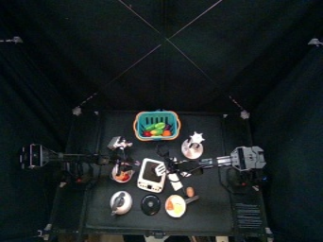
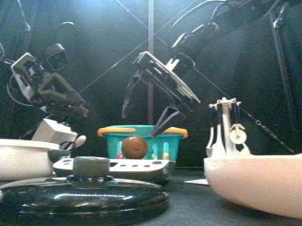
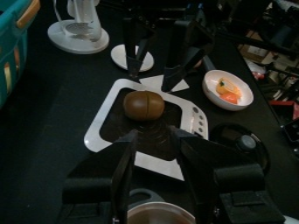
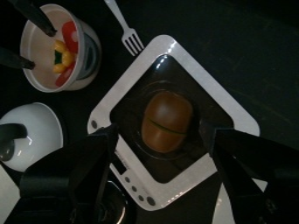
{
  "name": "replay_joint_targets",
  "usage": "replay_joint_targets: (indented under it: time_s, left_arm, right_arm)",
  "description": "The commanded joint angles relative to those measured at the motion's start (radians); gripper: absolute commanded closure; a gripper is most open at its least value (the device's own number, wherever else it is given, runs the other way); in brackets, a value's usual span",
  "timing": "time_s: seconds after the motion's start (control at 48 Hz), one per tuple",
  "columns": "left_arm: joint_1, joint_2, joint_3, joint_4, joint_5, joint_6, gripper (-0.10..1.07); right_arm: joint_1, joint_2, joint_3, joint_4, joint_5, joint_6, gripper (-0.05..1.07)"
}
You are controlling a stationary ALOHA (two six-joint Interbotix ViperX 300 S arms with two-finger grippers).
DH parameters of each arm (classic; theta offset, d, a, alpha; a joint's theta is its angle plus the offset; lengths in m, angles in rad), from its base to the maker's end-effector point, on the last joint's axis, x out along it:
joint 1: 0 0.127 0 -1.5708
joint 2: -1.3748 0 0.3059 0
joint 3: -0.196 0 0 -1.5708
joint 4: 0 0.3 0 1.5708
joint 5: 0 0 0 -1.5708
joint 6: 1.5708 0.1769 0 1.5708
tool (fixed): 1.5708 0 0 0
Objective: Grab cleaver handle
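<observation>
right wrist: right end effector (image 4: 166, 142) released, jaws spread wide, hanging over a white toy cooktop; nothing gripped
step: approach only; no grab begun
cleaver: white blade lies beside the cooktop, near the right gripper, handle hard to make out; nearest other utensil is a white fork (image 4: 124, 29) just beside the cooktop
next move: I'd say find the handle first, then line the open jaws across it and come down before clenching
on the cooktop: one brown rounded lump (image 4: 167, 122) lying in the middle
small bowl (image 4: 35, 61): red, yellow and green pieces inside; white object (image 4: 33, 122) near it looks like a kettle with a dark handle
left wrist: left end effector (image 3: 155, 150) looks released too, jaws apart, pointing at the same cooktop and lump
top: teal basket (image 1: 142, 119) behind the cooktop on the desk (image 1: 214, 213) – colourful bits in it, too small to name
front: black lid (image 2: 77, 192) and a big pale bowl (image 2: 253, 181) in the foreground; bowl's inside hidden
</observation>
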State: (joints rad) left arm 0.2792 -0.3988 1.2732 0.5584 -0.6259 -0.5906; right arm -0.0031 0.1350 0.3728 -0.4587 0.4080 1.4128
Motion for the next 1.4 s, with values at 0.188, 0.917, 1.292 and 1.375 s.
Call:
replay_joint_targets:
  time_s: [0.188,0.917,1.292,1.375]
  left_arm:
    - [-0.002,-0.009,-0.011,0.0,-0.003,0.002,0.21]
    - [0.003,-0.031,-0.008,-0.012,0.057,0.0,0.21]
    - [-0.003,-0.063,-0.017,-0.023,0.115,0.002,0.21]
    - [-0.002,-0.074,-0.017,-0.023,0.117,0.002,0.21]
  right_arm:
    - [0.14,-0.164,0.104,0.038,0.083,-0.002,0.0]
    - [0.307,-0.149,0.267,0.262,0.238,-0.009,0.01]
    - [0.304,-0.114,0.295,0.261,0.249,-0.008,0.01]
    - [0.304,-0.095,0.295,0.259,0.249,-0.011,0.01]
